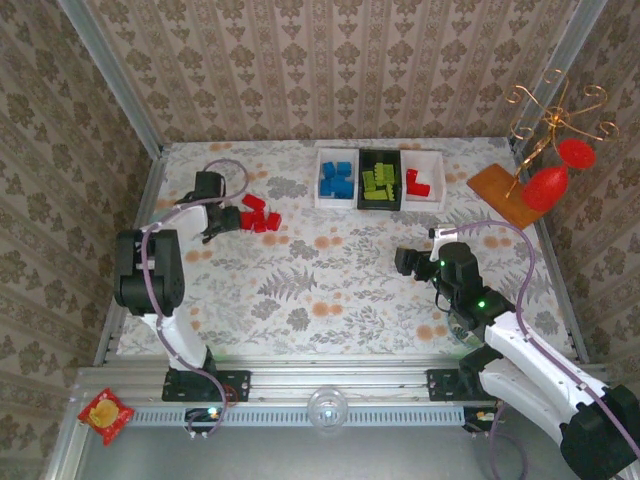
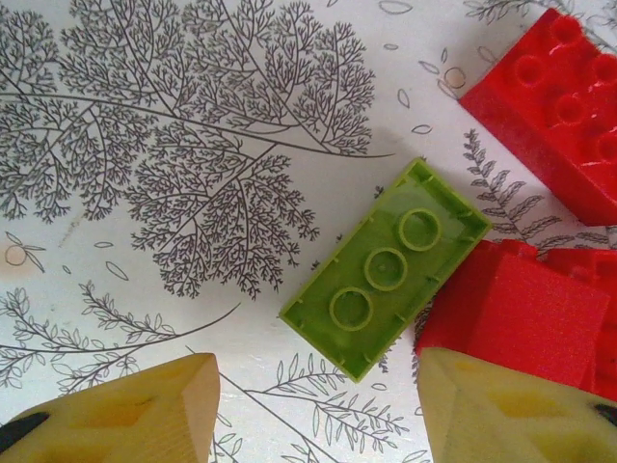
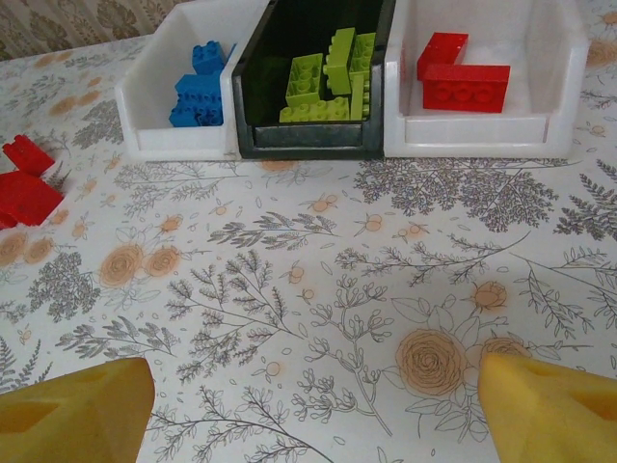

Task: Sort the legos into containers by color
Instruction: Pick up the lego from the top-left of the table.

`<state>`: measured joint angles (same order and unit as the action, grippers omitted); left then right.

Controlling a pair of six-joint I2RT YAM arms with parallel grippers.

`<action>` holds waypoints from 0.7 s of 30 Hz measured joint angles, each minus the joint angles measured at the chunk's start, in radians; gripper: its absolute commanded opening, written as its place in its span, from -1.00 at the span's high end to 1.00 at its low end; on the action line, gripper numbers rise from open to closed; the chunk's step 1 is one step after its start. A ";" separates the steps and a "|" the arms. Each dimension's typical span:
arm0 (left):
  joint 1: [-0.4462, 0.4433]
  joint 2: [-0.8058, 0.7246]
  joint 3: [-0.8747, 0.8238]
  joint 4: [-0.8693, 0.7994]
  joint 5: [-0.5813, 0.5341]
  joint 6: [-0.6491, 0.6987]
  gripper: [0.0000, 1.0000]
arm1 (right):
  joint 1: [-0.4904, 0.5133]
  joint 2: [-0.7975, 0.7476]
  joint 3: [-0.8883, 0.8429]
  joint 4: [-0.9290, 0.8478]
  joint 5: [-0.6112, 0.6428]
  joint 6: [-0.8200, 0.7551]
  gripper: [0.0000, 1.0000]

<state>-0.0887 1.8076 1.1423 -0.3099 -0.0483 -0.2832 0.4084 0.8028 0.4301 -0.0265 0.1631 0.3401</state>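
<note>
A lime green lego (image 2: 386, 268) lies studs-down on the floral cloth just ahead of my left gripper (image 2: 318, 410), whose fingers stand apart with bare cloth between them. Red legos (image 2: 559, 106) crowd its right side; one (image 2: 525, 313) sits against the right fingertip. From above, the left gripper (image 1: 222, 222) is at the red pile (image 1: 258, 215). Three containers stand in a row at the back: a white one (image 3: 178, 140) with blue legos (image 3: 200, 87), a black one (image 3: 308, 140) with green legos (image 3: 328, 82), a white one (image 3: 472, 140) with red legos (image 3: 463, 82). My right gripper (image 3: 316, 410) hangs open, facing them.
An orange board (image 1: 495, 188) with a gold wire stand and red ornaments (image 1: 548, 186) stands at the back right. A red snack packet (image 1: 105, 415) lies off the table at the near left. Patterned walls and metal rails close in the table.
</note>
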 measured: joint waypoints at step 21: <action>0.021 0.113 0.116 -0.072 0.053 -0.013 -0.24 | 0.000 -0.011 0.000 -0.006 -0.007 0.000 -0.78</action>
<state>-0.0673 1.9202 1.2587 -0.3820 0.0048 -0.2962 0.4084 0.7921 0.4301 -0.0326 0.1562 0.3405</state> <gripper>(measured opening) 0.615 0.891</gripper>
